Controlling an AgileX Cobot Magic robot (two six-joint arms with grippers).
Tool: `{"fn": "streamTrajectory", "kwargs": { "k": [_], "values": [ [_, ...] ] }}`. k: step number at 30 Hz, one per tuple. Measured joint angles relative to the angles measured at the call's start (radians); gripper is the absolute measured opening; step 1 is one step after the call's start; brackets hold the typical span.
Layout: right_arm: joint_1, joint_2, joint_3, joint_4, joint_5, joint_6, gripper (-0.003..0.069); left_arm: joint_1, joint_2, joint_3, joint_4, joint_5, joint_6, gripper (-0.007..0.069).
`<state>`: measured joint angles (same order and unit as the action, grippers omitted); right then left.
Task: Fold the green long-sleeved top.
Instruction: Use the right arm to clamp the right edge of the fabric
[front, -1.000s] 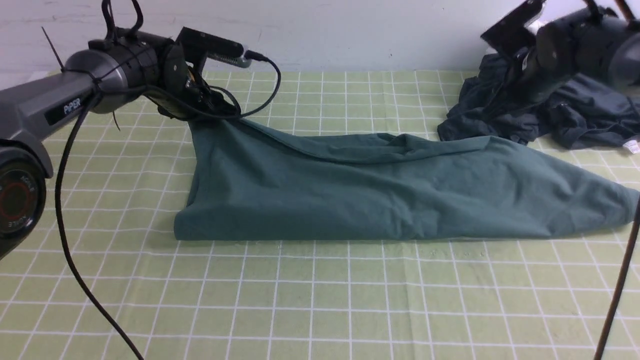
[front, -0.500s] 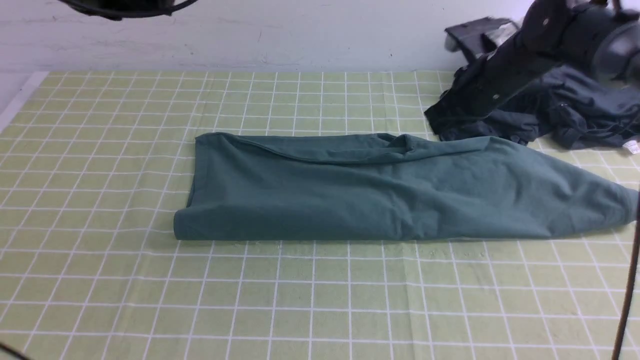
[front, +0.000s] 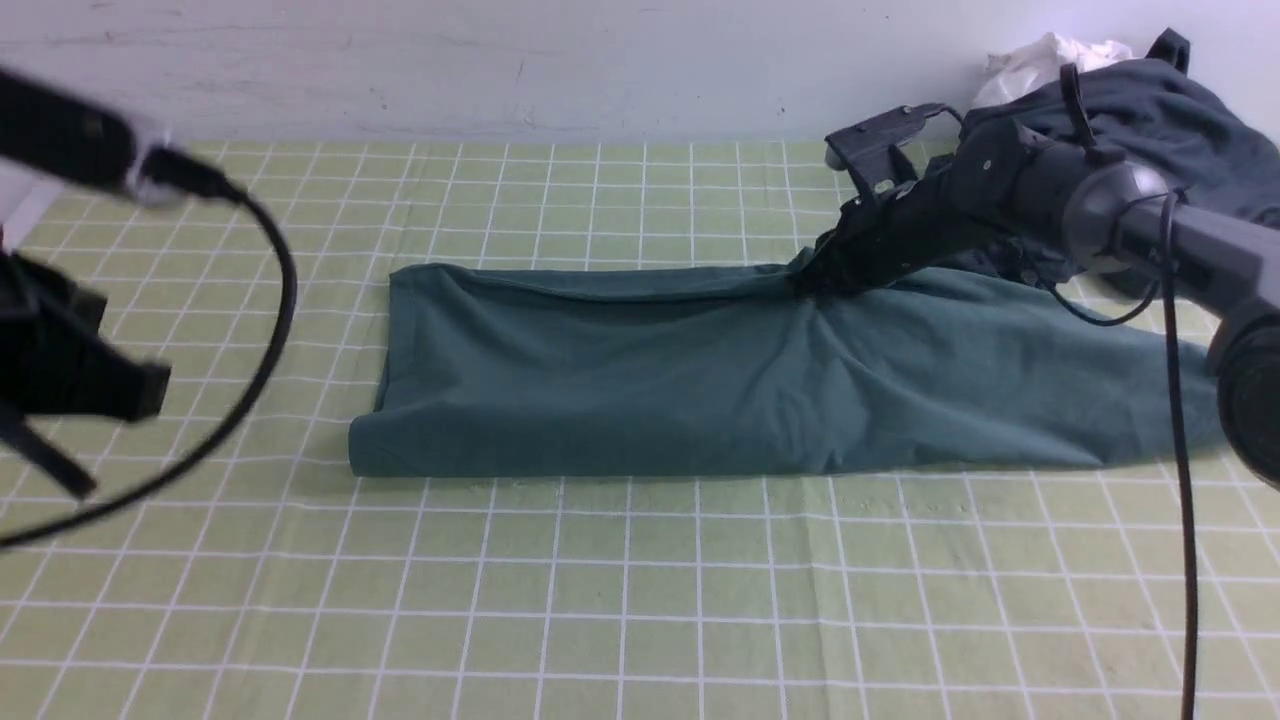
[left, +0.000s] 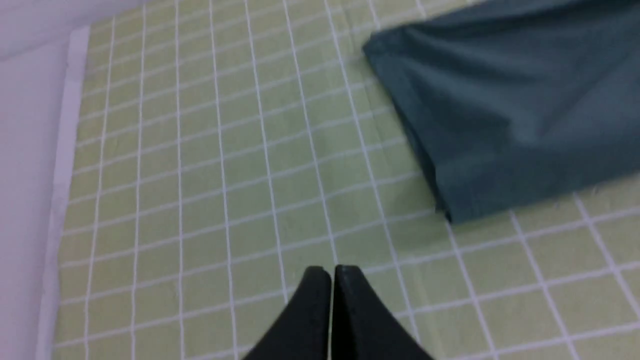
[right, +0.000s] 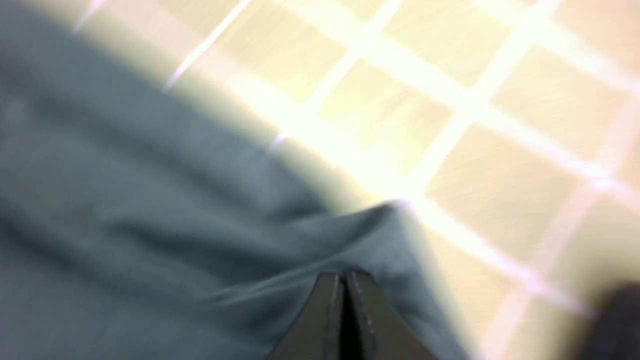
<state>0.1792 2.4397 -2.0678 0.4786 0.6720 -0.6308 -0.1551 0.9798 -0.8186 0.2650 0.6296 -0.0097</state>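
- green long-sleeved top (front: 700, 390): lies mid-bench as a long flat band, left to right, folded edge toward the robot. It looks part folded, so the band probably needs another fold across its length.
- right tool (front: 815, 285): jaws closed tight on the top's far edge, about midway along. Creases fan out from that spot, so it looks like a pinch on the cloth, likely to lift or drag that edge over.
- left tool (left: 332, 280): tips pressed together, holding nothing. It hangs over bare bench (front: 640, 600) off the top's left end, clear of the cloth, probably out of the right arm's way.
- dark grey garment (front: 1150, 110) and white cloth (front: 1040, 55): heaped at the far right corner, behind the right arm. The grey one's edge lies right beside the top, so it could snag.
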Motion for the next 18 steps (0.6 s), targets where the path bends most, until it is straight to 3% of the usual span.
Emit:
{"fn": "streamTrajectory", "kwargs": {
  "k": [7,10,16,18],
  "values": [
    [-0.122,-0.216,0.007,-0.222,0.127,0.235,0.0015,0.001,-0.052,0.101,0.017,0.003,-0.025,-0.0004],
    [-0.169,-0.335,0.047,-0.218,0.185,0.265,0.0022,0.001,-0.063,0.102,0.017,-0.014,-0.056,-0.0004],
    [-0.163,-0.434,0.151,-0.015,0.213,0.121,0.0023,0.001,-0.066,0.102,-0.003,-0.072,-0.131,-0.0004],
    [-0.119,-0.406,0.203,0.074,0.21,-0.005,0.0013,0.001,-0.067,0.102,-0.023,-0.07,-0.144,-0.0004]
  ]
}}
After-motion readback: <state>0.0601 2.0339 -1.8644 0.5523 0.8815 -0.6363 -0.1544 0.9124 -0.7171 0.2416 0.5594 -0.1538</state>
